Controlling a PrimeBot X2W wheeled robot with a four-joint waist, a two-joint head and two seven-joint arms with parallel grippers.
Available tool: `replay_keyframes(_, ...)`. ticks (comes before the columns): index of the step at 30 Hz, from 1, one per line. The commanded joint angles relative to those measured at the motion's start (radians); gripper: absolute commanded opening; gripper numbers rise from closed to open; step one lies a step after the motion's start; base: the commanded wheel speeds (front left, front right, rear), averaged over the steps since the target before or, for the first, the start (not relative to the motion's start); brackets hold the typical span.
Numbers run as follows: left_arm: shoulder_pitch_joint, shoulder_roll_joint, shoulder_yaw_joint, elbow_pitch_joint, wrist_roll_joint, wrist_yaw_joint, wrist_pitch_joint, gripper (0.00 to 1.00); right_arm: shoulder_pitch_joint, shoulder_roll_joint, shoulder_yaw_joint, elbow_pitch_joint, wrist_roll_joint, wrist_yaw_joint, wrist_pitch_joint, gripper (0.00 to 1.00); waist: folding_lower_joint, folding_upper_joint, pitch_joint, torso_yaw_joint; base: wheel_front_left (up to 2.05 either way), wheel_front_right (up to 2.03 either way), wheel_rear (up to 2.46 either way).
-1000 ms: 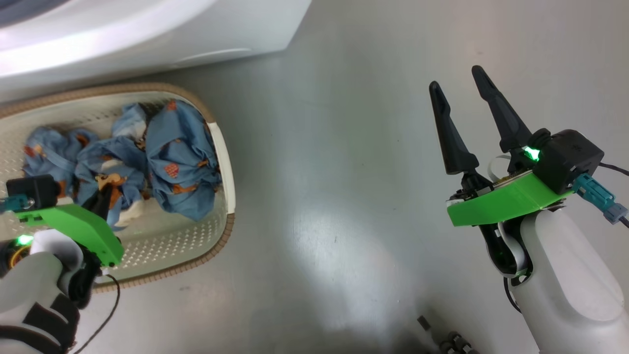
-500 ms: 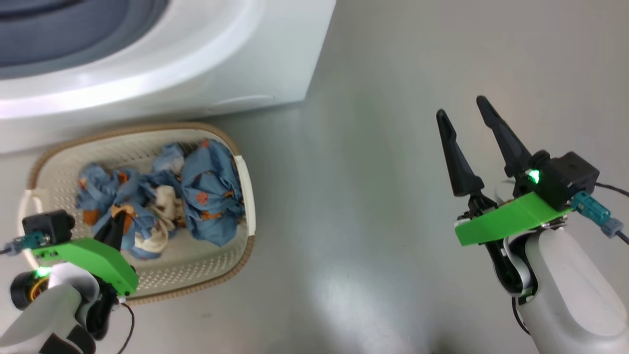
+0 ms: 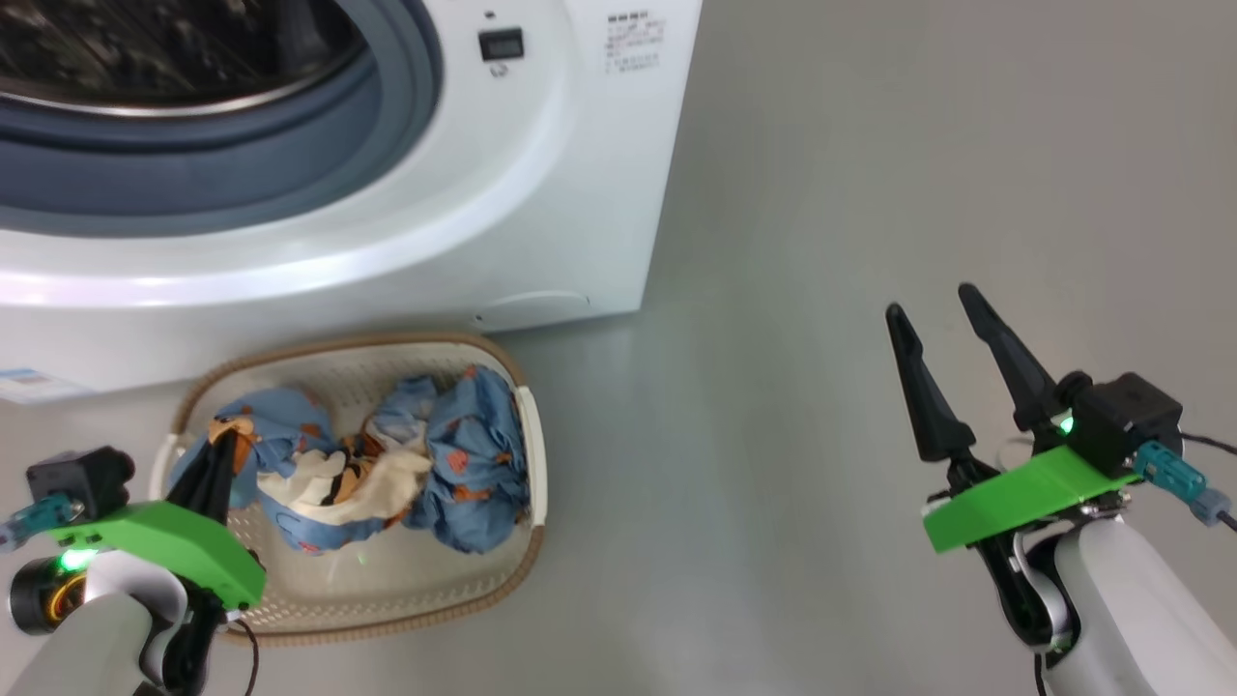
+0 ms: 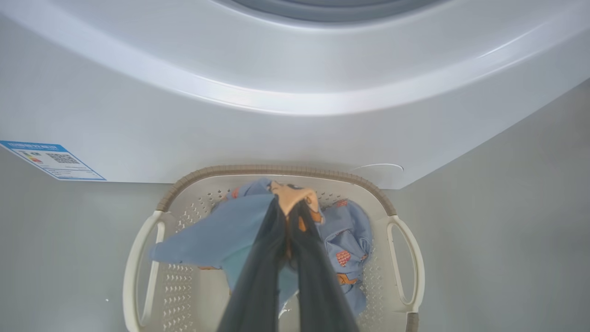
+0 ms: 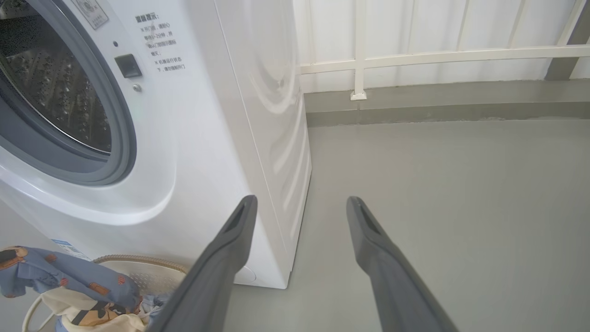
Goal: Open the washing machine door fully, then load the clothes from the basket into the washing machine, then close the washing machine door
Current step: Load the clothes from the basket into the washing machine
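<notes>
Well, over on the left, the left gripper (image 3: 224, 443) had its two dark fingers pinched together on a fold of the clothes (image 3: 387, 474), a blue piece with an orange print held up a little above the basket (image 3: 517, 565). The bite looked thin to me, just a tuck of cloth at the fingertips, so I judged it could slip out partway up. The cream lining (image 3: 372, 478) ran from the raised piece down into the bundle beside it. If the pieces were tangled, a lift might pull the whole heap along. It might also tip the basket, which looked light and had nothing bracing it.

The basket sat on the floor (image 3: 821, 193), just before the front of the washing machine (image 3: 541, 193) and below its round opening. That opening stood uncovered, with the steel drum (image 3: 145, 48) showing behind the grey gasket (image 3: 290, 174). A trailing end could snag on the basket's rim on the way up. It could also catch on the lip of the gasket and hang there half in. Anything dropped between the two would land on the bare floor.

Away to the right, the right gripper (image 3: 930, 302) hung over the floor with its fingers spread and nothing between them. It was well apart from both basket and machine. From there it could not steady the basket or catch a falling garment.
</notes>
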Motion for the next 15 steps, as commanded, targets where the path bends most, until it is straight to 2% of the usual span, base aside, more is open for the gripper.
replay_keyframes(1,0.026,0.046,0.075,-0.035,0.043,0.001,-0.014,0.0,0.034,-0.015,0.011,-0.015,0.01,0.004,-0.008,1.0,0.0,0.0,-0.079,0.029,0.0,0.0,0.0)
replay_keyframes(15,0.249,-0.017,0.408,-0.275,0.345,0.002,-0.014,0.0,0.151,-0.063,0.001,-0.004,0.04,0.004,-0.008,1.0,0.0,0.0,-0.246,0.063,0.0,0.0,0.0)
